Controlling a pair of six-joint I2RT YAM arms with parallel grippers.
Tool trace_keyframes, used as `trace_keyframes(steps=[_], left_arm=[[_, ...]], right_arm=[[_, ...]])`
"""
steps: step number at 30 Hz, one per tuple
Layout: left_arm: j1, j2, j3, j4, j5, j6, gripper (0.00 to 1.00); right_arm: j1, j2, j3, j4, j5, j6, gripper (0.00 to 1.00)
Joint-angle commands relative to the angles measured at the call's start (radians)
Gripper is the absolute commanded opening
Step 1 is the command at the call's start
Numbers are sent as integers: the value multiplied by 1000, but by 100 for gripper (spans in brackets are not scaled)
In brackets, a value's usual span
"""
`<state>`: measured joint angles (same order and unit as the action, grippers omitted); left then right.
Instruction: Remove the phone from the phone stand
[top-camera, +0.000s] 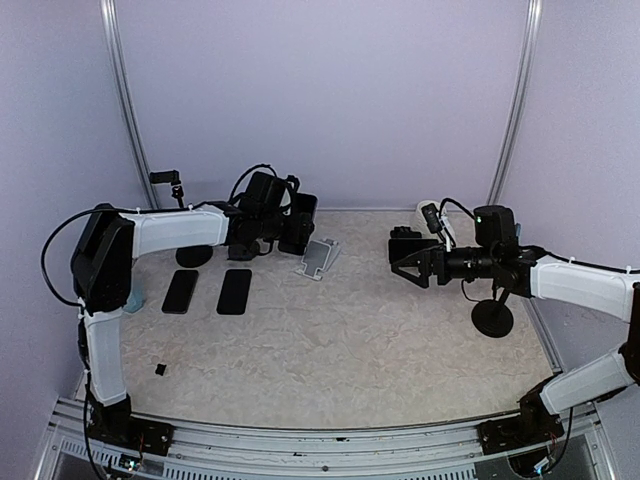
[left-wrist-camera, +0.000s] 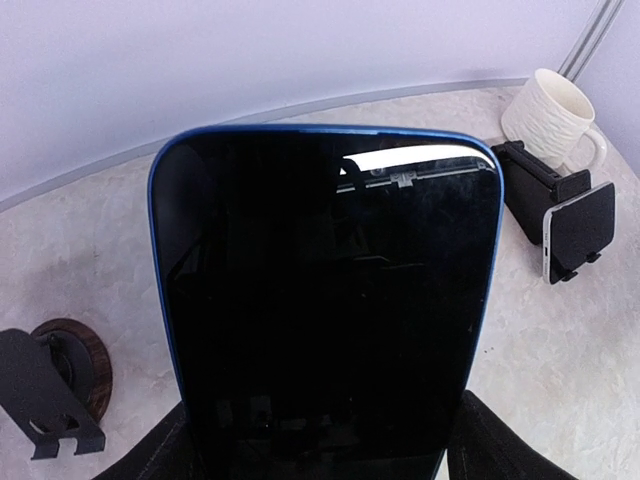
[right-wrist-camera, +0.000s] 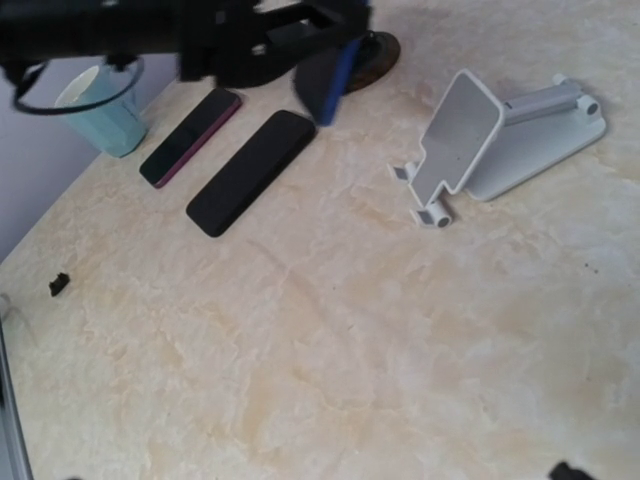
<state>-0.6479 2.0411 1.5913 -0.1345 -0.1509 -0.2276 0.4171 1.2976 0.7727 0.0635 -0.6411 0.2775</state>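
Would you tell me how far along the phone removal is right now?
Done: the phone is clear of every stand, raised above the table. In hand: the left tool grips its lower end. The white stand sits empty. Left: set it down, perhaps beside the two flat phones, and release.

Surface: beige marbled tabletop (top-camera: 340, 340).
Left: dark phone with magenta edge (top-camera: 181, 291) and plain black phone (top-camera: 234, 291), flat, side by side, not touching.
Near left: small black fragment (top-camera: 160, 369).
Far centre: white plastic phone stand (top-camera: 319, 257).
Far right: white ribbed ceramic mug (left-wrist-camera: 548, 118).
Right: black round-based stand (top-camera: 492, 318).
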Motion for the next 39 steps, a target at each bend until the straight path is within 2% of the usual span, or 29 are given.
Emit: trace_keyframes(steps=[1, 11, 18, 28, 39], left_arm=[[-21, -96, -86, 29, -32, -88, 52], [-84, -171, -209, -83, -70, -241, 51], [-98, -217, -293, -99, -75, -291, 51], [-118, -153, -268, -195, 9, -399, 47], [-169, -23, -177, -287, -47, -484, 45]], right_arm=[[9, -16, 16, -3, 4, -10, 100], [9, -12, 23, 10, 17, -2, 99], [20, 36, 87, -10, 78, 8, 92], [53, 92, 144, 2, 100, 22, 91], [55, 81, 129, -1, 98, 11, 91]])
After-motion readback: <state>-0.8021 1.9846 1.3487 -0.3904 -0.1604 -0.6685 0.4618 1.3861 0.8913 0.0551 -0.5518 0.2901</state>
